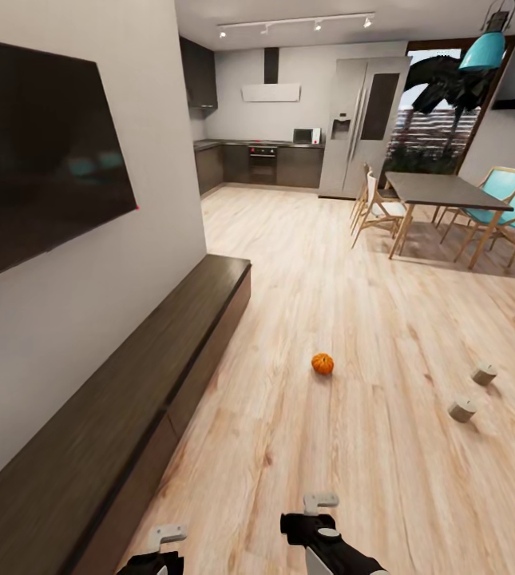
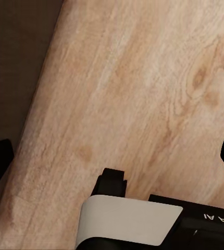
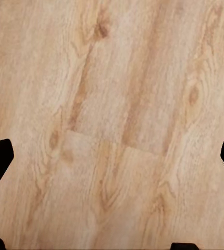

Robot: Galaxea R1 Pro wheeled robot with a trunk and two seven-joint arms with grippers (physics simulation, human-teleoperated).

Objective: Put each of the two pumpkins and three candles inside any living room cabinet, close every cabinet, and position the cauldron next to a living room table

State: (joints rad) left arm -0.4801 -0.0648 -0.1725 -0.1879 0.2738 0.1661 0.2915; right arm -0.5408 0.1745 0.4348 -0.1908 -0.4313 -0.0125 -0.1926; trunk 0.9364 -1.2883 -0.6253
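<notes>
One small orange pumpkin (image 1: pixel 322 363) sits on the plank floor ahead of me. Two stubby tan candles (image 1: pixel 484 374) (image 1: pixel 461 410) lie on the floor to its right. The long, low dark cabinet (image 1: pixel 129 399) runs along the left wall under the TV, its fronts flush and shut; its dark face (image 2: pixel 13 62) also edges the left wrist view. My left gripper (image 1: pixel 165 547) (image 2: pixel 112 156) and right gripper (image 1: pixel 317 515) (image 3: pixel 112 156) hang low over bare floor, both open and empty, well short of the pumpkin. The cauldron is out of view.
A black TV (image 1: pixel 41 152) hangs on the left wall. A dining table (image 1: pixel 441 190) with chairs (image 1: pixel 377 209) stands at the far right, and the kitchen units (image 1: pixel 261 164) and fridge (image 1: pixel 361 120) lie beyond. Open floor stretches between me and the pumpkin.
</notes>
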